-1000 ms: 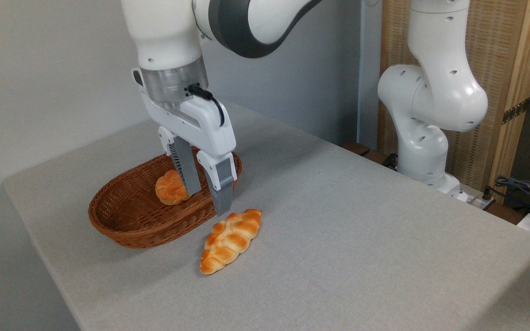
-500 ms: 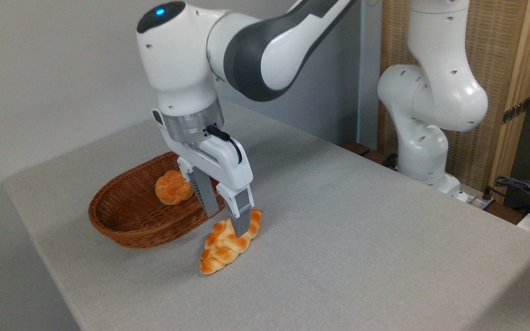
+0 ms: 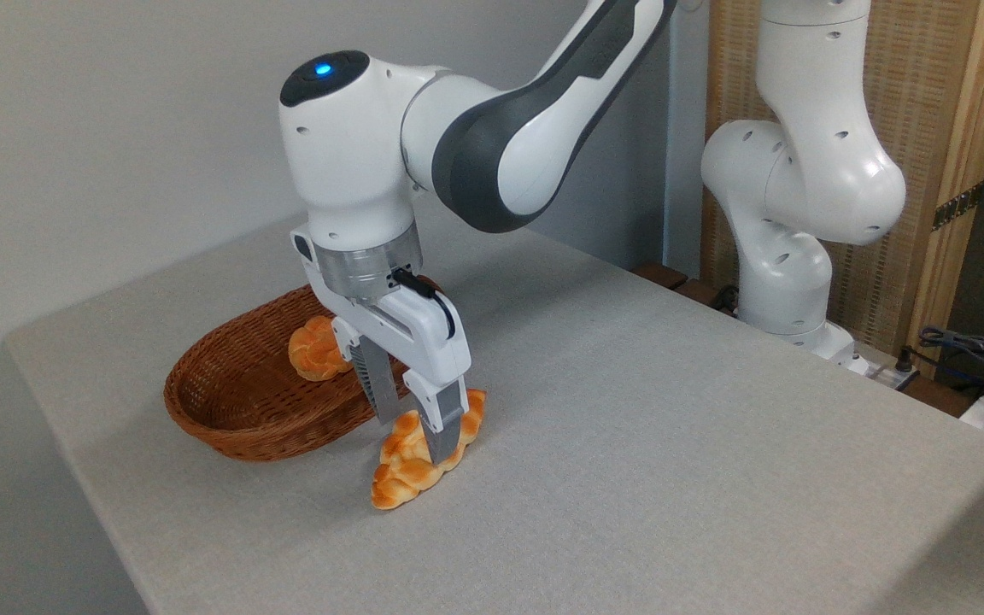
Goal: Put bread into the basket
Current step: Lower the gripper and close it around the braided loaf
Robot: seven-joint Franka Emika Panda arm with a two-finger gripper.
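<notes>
Gripper (image 3: 414, 437): fingers apart, straddling the plaited loaf (image 3: 424, 453) across its long axis.
Basket (image 3: 227, 418): just left of loaf.

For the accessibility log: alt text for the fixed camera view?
White arm's gripper straddles a golden plaited loaf lying on the grey table, fingers either side. Beside it, a reddish-brown oval wicker basket holds a small round bun.
</notes>
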